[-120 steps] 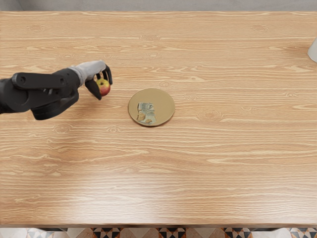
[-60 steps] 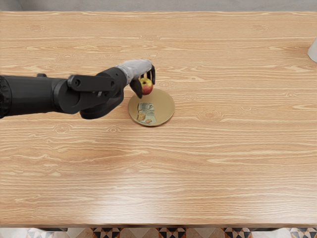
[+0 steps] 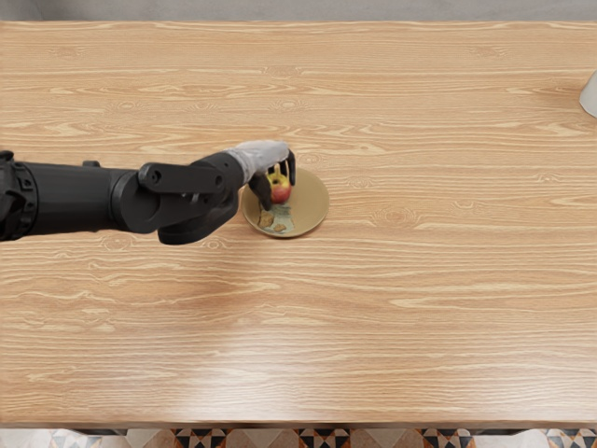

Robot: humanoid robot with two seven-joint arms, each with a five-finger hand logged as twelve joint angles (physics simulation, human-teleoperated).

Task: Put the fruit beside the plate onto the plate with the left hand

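Fruit (image 3: 280, 193) in the left fingers (image 3: 264, 194), over the plate (image 3: 312, 203) on wooden table (image 3: 420, 308).

Nothing legible shows; the plate (image 3: 313, 196) bears only an unreadable motif.

The left arm (image 3: 84, 198) is showing as a thick matte-black tube, bulging into rounded joints toward the wrist. The hand (image 3: 264, 161) is wearing a pale grey shell across its back, ending in black fingers (image 3: 262, 191).
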